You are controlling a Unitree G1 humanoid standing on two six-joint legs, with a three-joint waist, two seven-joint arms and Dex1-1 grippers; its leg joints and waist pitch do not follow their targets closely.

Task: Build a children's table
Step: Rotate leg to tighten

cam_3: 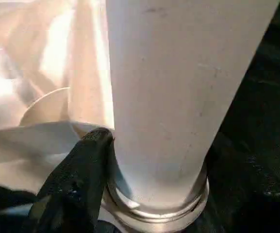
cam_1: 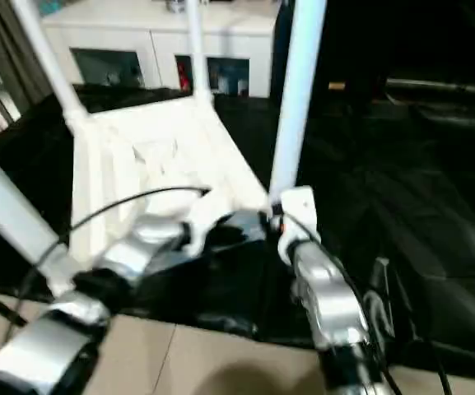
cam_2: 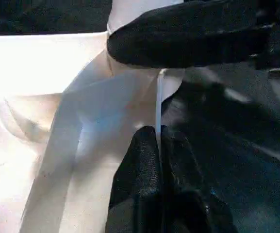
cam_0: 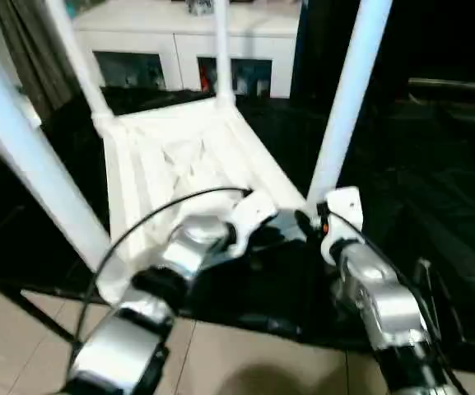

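I am looking down over my two shiny silver arms at the work. Nearest to me, a floor of pale square tiles (cam_0: 245,354) is showing along the bottom, and past it a black crinkly plastic sheet (cam_0: 435,197) is lying spread out. The big white plastic children's table (cam_0: 179,156) is lying upside down on that sheet, with its ribbed underside facing up at me and its legs sticking up in the air. My left gripper (cam_2: 158,141) is sitting at the near edge of the table top, and its two black fingers are squeezed together on a thin white rim of that top, close by the corner. My right gripper (cam_0: 323,220) is sitting just beside it at the base of the near right leg, a long white plastic tube (cam_0: 348,99) standing up in its round corner socket (cam_3: 159,206). One black finger (cam_3: 84,170) of that gripper is pressing on the side of the tube right above the socket, and another is lying across the far side of it, so the claw is wrapped around the leg. Another white leg (cam_0: 31,156) is rising on the left, nearer to me, and two more thin ones (cam_0: 221,49) are standing at the far corners. Farthest away, a white cabinet with glass doors (cam_0: 179,49) is standing against the back.
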